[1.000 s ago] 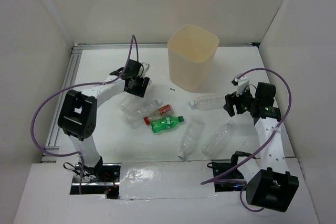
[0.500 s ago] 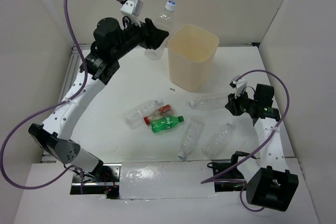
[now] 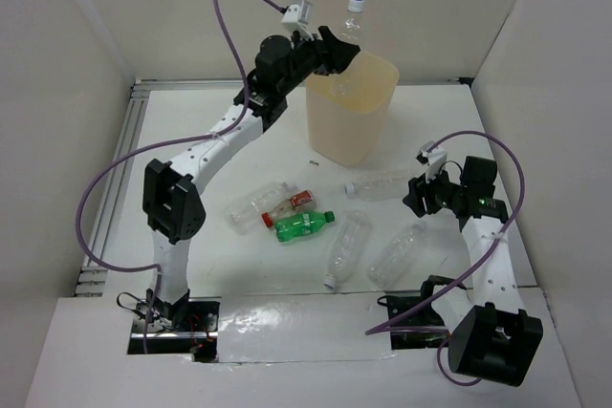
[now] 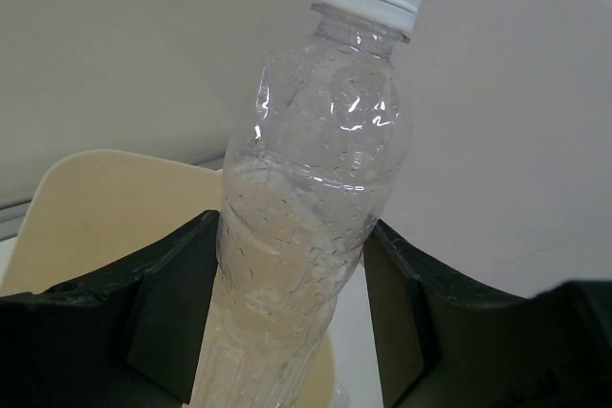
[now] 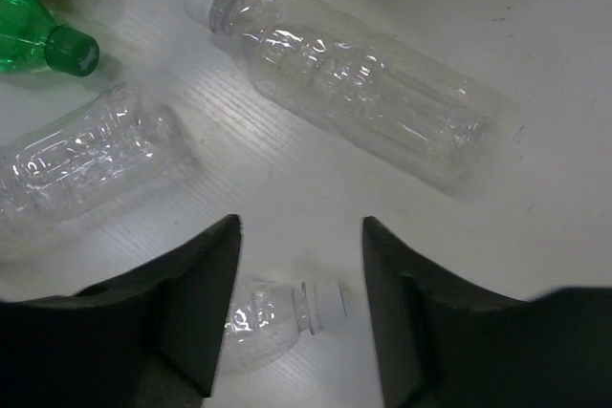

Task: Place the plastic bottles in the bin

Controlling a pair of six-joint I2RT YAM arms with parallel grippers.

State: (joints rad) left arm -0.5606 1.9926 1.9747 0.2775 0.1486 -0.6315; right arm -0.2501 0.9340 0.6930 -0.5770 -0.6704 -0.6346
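My left gripper is shut on a clear plastic bottle and holds it upright, white cap up, over the back left rim of the cream bin. In the left wrist view the bottle stands between the fingers with the bin's mouth behind it. My right gripper is open and empty, low beside a clear bottle. On the table lie a clear bottle, a small red-label bottle, a green bottle and three clear bottles.
The right wrist view shows the open gripper above a bottle's neck and cap, a clear bottle ahead, another to the left, and the green bottle at the upper left. White walls enclose the table.
My left arm lifted a clear bottle off the table at the left, swung up and rightward, and now holds it over the bin. The right gripper has shifted only slightly.
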